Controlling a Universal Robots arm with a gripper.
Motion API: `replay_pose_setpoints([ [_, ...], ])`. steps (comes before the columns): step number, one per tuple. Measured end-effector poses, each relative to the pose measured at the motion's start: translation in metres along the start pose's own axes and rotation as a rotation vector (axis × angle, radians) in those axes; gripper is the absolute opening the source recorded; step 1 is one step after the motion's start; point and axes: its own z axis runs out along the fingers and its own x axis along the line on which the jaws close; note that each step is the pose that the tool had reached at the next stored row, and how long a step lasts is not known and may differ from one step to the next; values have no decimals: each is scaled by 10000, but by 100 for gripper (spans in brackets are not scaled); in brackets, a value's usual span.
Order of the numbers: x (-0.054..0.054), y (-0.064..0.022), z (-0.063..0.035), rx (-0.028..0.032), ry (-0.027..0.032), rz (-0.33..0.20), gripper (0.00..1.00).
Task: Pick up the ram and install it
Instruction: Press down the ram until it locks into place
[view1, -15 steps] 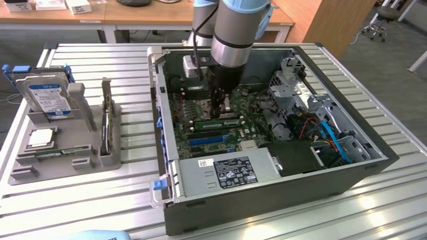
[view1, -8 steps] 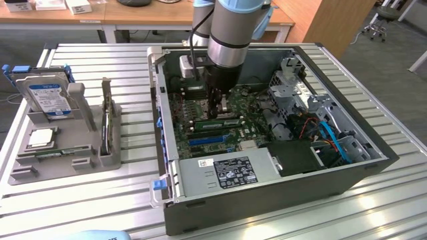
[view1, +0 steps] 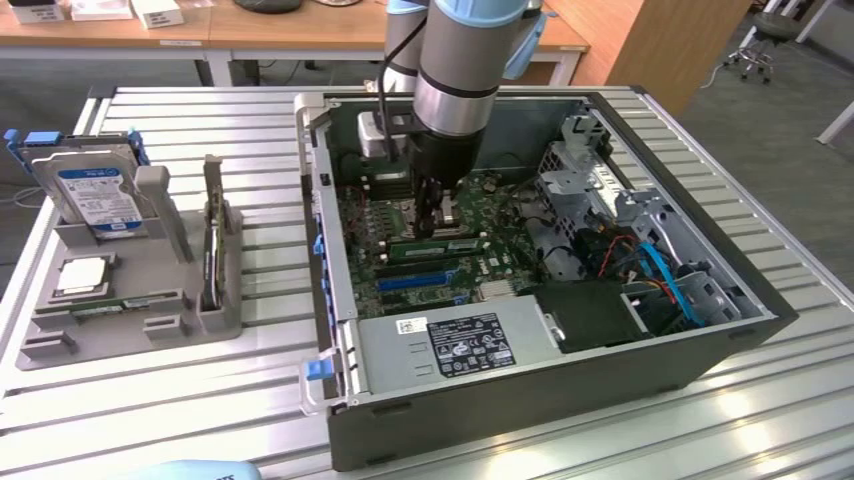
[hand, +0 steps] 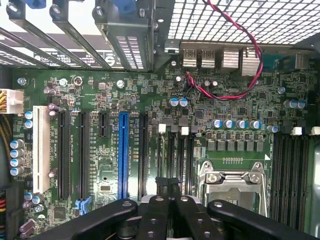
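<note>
My gripper is closed, down inside the case over the motherboard. I see a ram seated in a slot just beside it.

Green motherboard with one blue slot, black end effector, seemingly blue-labelled hard drive.
</note>
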Motion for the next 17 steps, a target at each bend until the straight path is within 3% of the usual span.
replay_pose_setpoints([
  [17,16,2,67,1,2,-1,10],
])
